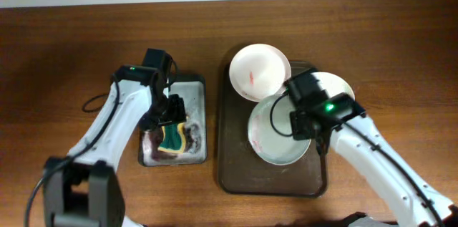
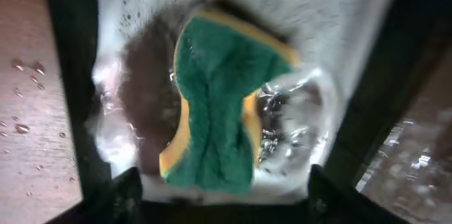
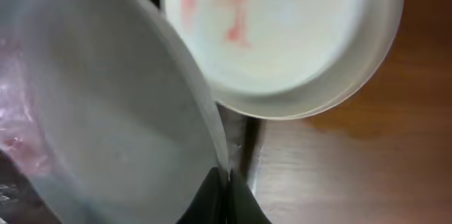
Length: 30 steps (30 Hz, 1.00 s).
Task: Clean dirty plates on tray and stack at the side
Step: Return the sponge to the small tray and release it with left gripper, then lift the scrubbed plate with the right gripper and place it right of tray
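The dark brown tray lies at the centre. A white plate sits over its middle, and my right gripper is shut on its right rim. In the right wrist view the closed fingers pinch the rim of this plate, which looks tilted. A second plate with a red smear rests on the tray's far edge. A third plate lies partly hidden behind my right arm and also shows in the right wrist view. My left gripper is open above the sponge.
A small black tray with a wet grey bottom stands left of the brown tray. It holds the green and yellow sponge, which lies in suds between my open left fingers. Water drops dot the wood beside it.
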Each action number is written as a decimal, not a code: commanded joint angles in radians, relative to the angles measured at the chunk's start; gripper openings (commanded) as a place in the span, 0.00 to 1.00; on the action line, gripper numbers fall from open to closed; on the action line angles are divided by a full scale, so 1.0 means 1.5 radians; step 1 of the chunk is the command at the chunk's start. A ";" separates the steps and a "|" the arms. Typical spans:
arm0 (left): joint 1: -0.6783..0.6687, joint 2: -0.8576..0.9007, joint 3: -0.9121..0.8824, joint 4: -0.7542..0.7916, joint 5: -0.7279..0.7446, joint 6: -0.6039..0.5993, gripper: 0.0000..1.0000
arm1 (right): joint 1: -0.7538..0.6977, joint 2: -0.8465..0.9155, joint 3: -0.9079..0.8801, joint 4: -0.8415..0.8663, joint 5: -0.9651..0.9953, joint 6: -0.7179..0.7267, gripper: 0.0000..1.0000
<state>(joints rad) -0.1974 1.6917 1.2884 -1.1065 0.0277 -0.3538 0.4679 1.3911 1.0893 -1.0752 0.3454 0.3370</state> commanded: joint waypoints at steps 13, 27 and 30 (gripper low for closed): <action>0.003 -0.255 0.009 -0.001 -0.018 0.008 1.00 | 0.348 -0.030 0.135 -0.159 0.422 0.118 0.04; 0.003 -0.255 0.009 -0.001 -0.018 0.008 1.00 | 0.438 0.000 0.195 -0.216 0.513 0.106 0.04; 0.003 -0.255 0.009 -0.001 -0.018 0.008 1.00 | 0.438 0.023 0.195 -0.222 0.513 0.106 0.04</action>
<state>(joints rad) -0.1978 1.3174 1.2884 -1.1091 0.0105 -0.3473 1.1202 1.4006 1.3651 -1.4033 1.0760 0.4896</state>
